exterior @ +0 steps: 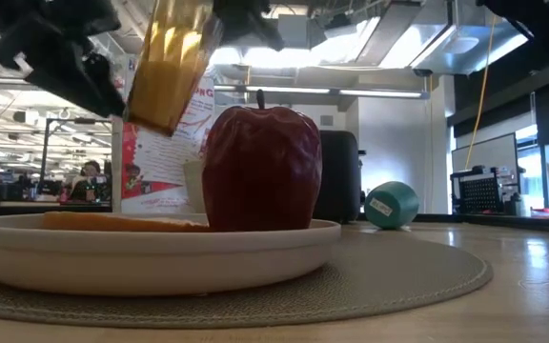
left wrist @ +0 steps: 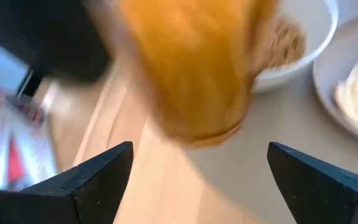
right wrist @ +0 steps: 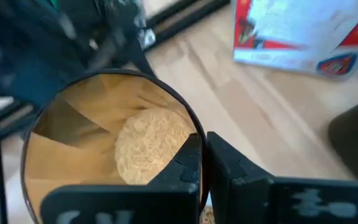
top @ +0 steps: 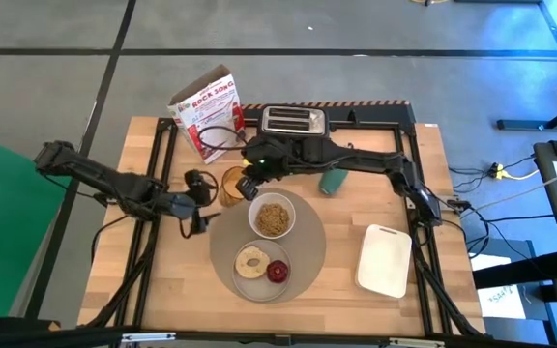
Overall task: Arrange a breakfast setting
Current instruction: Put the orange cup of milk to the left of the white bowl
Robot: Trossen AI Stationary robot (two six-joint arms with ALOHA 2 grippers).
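Right gripper clamped shut; left gripper spread.

The table is seen as pale wood with a slightly glossy, planked grain. The placemat is shown as pebbled, leather-like material. The cup is rendered in translucent amber plastic, smooth. The apple is glossy and ridged. The plate is smooth, faintly shiny white. The box is printed cardboard.
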